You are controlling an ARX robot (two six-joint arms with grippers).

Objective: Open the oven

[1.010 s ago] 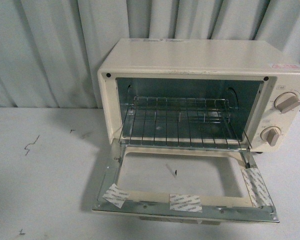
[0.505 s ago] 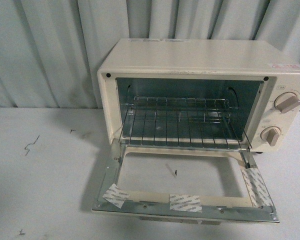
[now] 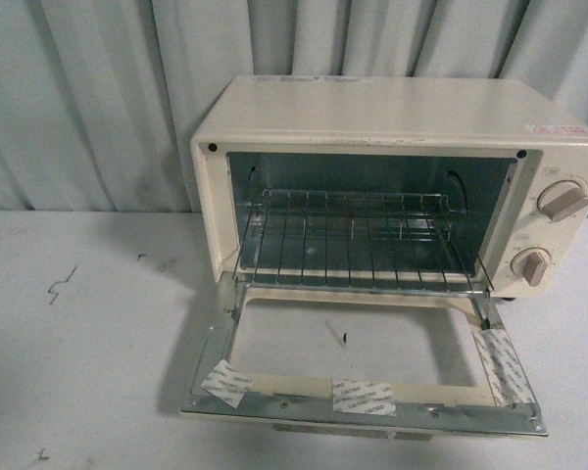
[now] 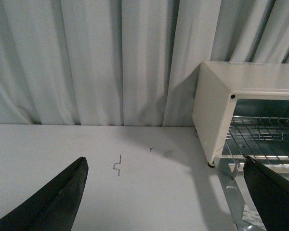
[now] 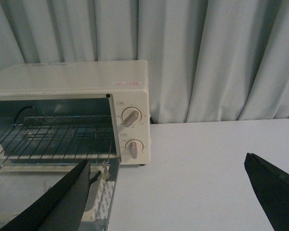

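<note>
Cream-white oven [image 3: 402, 186] standing on a white bench [image 3: 88, 323], toward the right of the front view, in front of pale pleated curtains [image 3: 108, 98]. Door [image 3: 363, 367] already swung fully down, lying near flat just above the bench, glass pane facing up, 3 strips of tape [image 3: 363, 396] on its frame. Wire rack [image 3: 358, 240] exposed inside the open cavity. 2 round knobs [image 3: 549, 230] on the right panel, one above the other.

Neither arm visible in the front view. Left claw [image 4: 164, 197] spread wide, empty, hanging over bare bench beside the oven's left wall, apart from it. Right claw [image 5: 173, 197] also spread wide and empty, off the oven's knob side, one finger overlapping the door's corner in its wrist view; contact there hard to judge.

Task judged essentially complete: door at what looks like full travel. To finish well: no further downward push on the door, since more force could strain the hinges or tip the light oven forward. Keep both claws clear of the door edge and hinge arms, lift away upward rather than sweeping sideways, and leave the oven square on the bench.
</note>
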